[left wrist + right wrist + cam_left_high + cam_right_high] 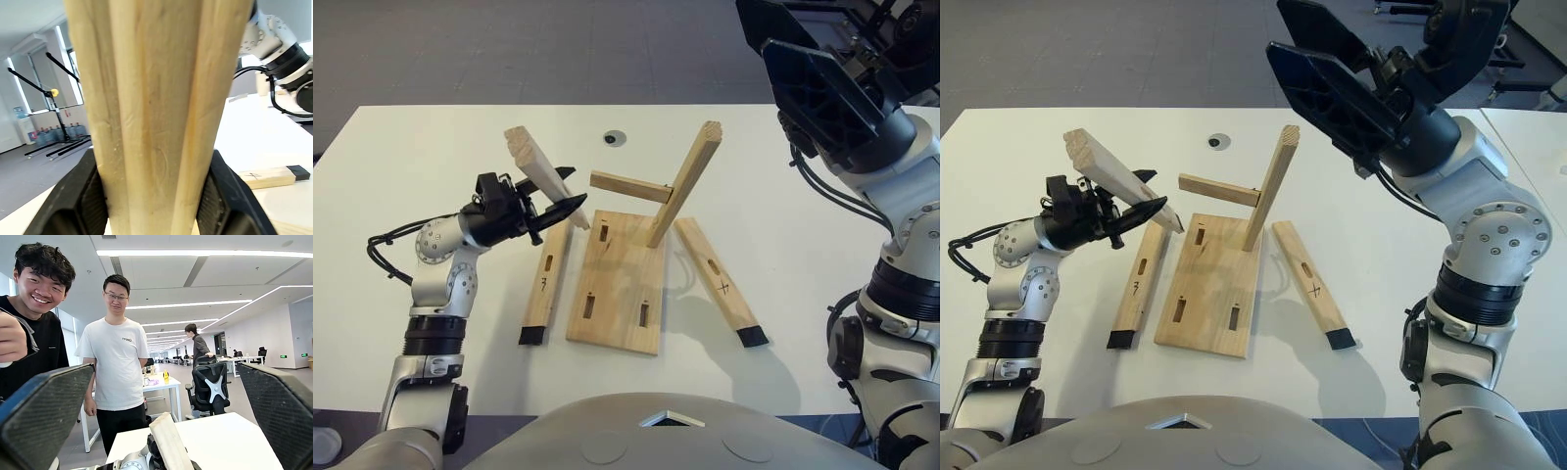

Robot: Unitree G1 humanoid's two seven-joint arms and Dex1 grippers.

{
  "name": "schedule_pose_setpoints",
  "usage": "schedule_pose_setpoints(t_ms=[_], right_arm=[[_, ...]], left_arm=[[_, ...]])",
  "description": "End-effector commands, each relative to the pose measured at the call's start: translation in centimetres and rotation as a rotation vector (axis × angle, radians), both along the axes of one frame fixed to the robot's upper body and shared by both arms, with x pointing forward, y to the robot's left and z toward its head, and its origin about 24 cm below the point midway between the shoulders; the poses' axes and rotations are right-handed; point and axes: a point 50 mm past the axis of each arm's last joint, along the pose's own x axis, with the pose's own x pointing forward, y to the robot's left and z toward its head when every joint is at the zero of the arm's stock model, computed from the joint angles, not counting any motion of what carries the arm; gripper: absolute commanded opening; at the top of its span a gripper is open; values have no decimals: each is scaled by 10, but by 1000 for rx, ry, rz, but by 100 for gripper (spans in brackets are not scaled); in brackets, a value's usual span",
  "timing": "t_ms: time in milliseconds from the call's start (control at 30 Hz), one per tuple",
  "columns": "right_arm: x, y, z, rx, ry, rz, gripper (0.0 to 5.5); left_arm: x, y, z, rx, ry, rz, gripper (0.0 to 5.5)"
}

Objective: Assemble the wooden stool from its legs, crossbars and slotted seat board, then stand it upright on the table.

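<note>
Silver-grey arms (1489, 235) with rounded, screw-dotted joints, black cables (822, 191) looped outside, and black textured jaws

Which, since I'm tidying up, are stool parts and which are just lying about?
Job: pale wooden slotted seat board; upright wooden leg on it, with wooden crossbar; black-tipped wooden leg left of board; black-tipped wooden leg right of board; raised wooden leg in left gripper.
Lying about: round grey table cap.

Setting: an open-plan office. Long ceiling light strips (195, 253) run above rows of desks (159, 384), with a black swivel chair (211, 387) standing near them. Grey carpet (509, 49) lies beyond the far edge of the white table (411, 147). Large water bottles (46, 133) stand on the floor below tall windows (29, 83).
</note>
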Motion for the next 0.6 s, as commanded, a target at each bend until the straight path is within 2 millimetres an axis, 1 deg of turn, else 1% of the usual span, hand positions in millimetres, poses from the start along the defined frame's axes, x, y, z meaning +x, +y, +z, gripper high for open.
schedule_pose_setpoints(t_ms=[33,267,367,500,600], right_arm=[[2,6,2,-37,-7,34,537],[6,10,6,-65,-24,85,537],[7,11,6,-78,-28,94,537],[6,14,2,-101,-27,103,537],[5,15,1,-111,-31,107,537]], left_arm=[[5,0,-2,-66,24,-65,203],[13,6,-17,-58,84,-65,203],[18,7,-19,-72,89,-52,203],[23,2,-17,-123,89,-41,203],[22,0,-19,-125,103,-47,203]])
